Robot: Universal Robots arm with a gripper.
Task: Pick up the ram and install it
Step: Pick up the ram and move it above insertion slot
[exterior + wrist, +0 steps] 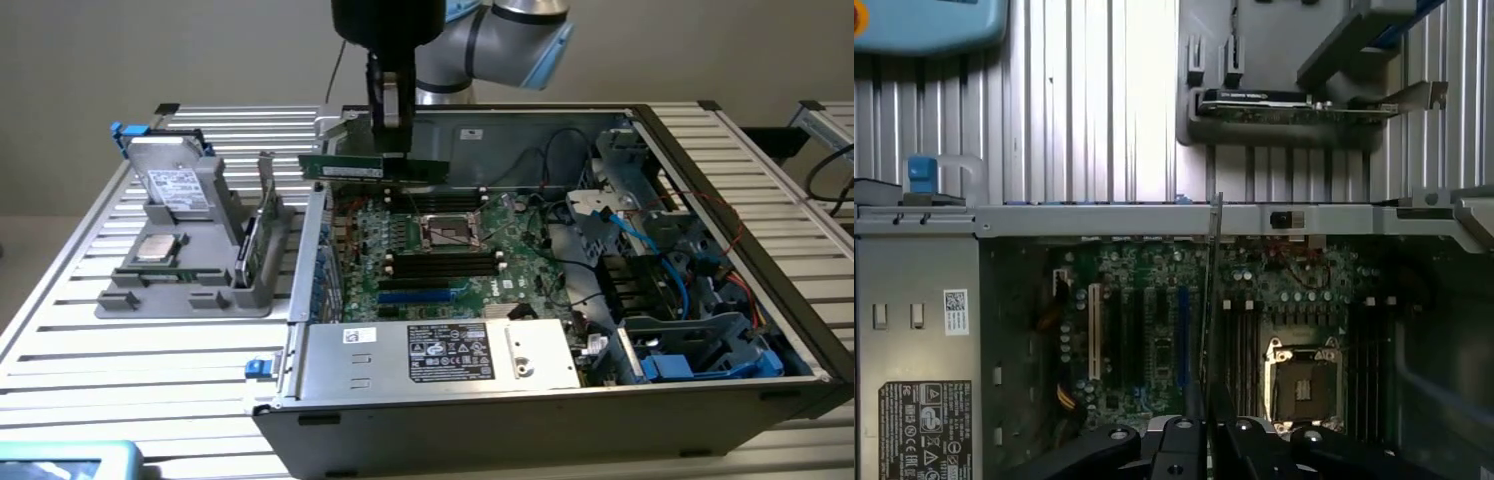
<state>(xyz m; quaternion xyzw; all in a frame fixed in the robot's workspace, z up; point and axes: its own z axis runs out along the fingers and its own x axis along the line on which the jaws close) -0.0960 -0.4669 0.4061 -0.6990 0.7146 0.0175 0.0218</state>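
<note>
Cables crowd the case on the exterior view's right. Blue and black ones loop over the metal bays there, and some black ones cross the right part of the board. On the board you have the socket in the middle, with black slots on either side of it. The supply, with its small white label and large black one, fills the near edge of the case.

The ram hangs level above the far edge of the board, close to the case's back wall and touching nothing beneath it. Your hand comes down from above and pinches it by the upper edge, one finger pressed on each face. In the wrist view you see the ram edge-on, a thin line running out from between the fingers. It lies over the board and beside the socket.

The tray sits on the slatted table just beside the case, on the exterior view's left. It holds four things:
- The drive is propped upright at the far end.
- The chip lies flat in the middle.
- The card stands on edge in the slot nearest the case.
- Another ram stick sits in the slot at the near side.

A teal box rests at the table's near corner.
</note>
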